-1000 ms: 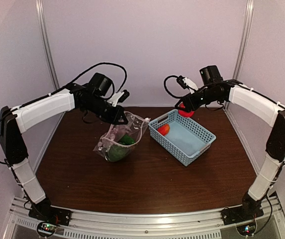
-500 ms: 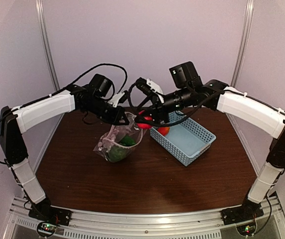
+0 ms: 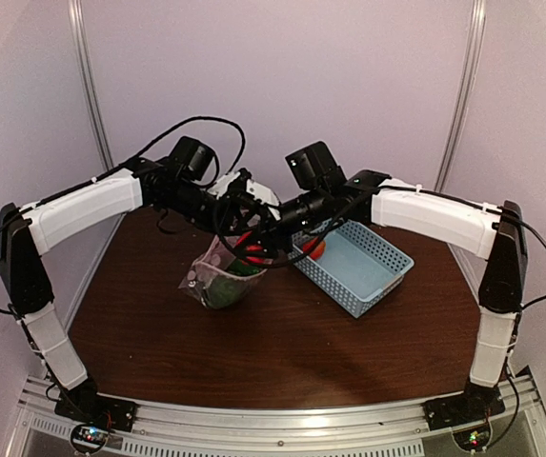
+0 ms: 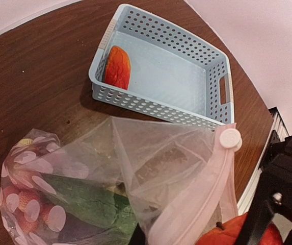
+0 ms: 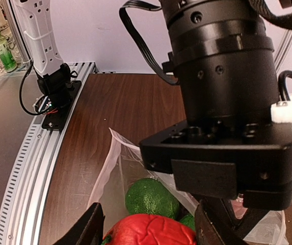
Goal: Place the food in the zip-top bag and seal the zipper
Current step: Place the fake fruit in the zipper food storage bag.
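Observation:
The clear spotted zip-top bag (image 3: 217, 278) stands on the table with green food (image 5: 153, 196) and other pieces inside. My left gripper (image 3: 235, 225) is shut on the bag's upper edge and holds the mouth up and open. The pale pink zipper (image 4: 199, 206) runs along that edge to a white slider (image 4: 229, 138). My right gripper (image 3: 254, 249) is shut on a red wrinkled tomato (image 5: 151, 232) and holds it right at the bag's mouth, close beside the left gripper. The tomato also shows in the left wrist view (image 4: 235, 236). Another red piece (image 4: 117, 67) lies in the basket.
A light blue slotted basket (image 3: 366, 278) sits on the brown table just right of the bag. The left gripper's black body (image 5: 222, 102) fills the space directly in front of the right wrist. White walls close off the back and sides.
My right arm has swung left from beyond the basket's far corner to the bag's mouth, carrying the red tomato. My left gripper has kept hold of the bag.

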Robot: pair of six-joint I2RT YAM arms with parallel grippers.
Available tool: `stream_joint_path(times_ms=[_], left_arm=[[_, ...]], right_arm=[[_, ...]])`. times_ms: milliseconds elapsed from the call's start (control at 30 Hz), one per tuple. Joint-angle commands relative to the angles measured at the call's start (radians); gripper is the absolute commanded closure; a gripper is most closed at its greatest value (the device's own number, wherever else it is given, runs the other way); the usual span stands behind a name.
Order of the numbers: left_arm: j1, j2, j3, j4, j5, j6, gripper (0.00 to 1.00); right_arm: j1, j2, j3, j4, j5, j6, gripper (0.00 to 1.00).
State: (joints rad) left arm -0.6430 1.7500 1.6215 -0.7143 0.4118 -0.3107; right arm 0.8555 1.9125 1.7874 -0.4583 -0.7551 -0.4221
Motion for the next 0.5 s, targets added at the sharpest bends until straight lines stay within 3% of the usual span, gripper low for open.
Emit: stream_joint_path(times_ms=[0,267,333,467], left_arm=[[-0.001,-0.022,0.034,-0.004,0.022,0.025,1.0],[-0.001,-0.017,0.033,-0.004,0.018,0.034,1.0],[-0.001,-0.017,0.03,-0.004,0.016,0.037,1.0],[-0.001,-0.02,0.029,-0.004,0.011,0.039,1.0]], right_arm=[[0.005,0.008,0.029,0.031,0.032,-0.055,0.49],[0.005,0.015,0.062,0.029,0.058,-0.008,0.18],[0.005,-0.004,0.079,0.001,0.041,-0.001,0.17],[0.005,-0.056,0.118,-0.14,0.022,-0.087,0.25]])
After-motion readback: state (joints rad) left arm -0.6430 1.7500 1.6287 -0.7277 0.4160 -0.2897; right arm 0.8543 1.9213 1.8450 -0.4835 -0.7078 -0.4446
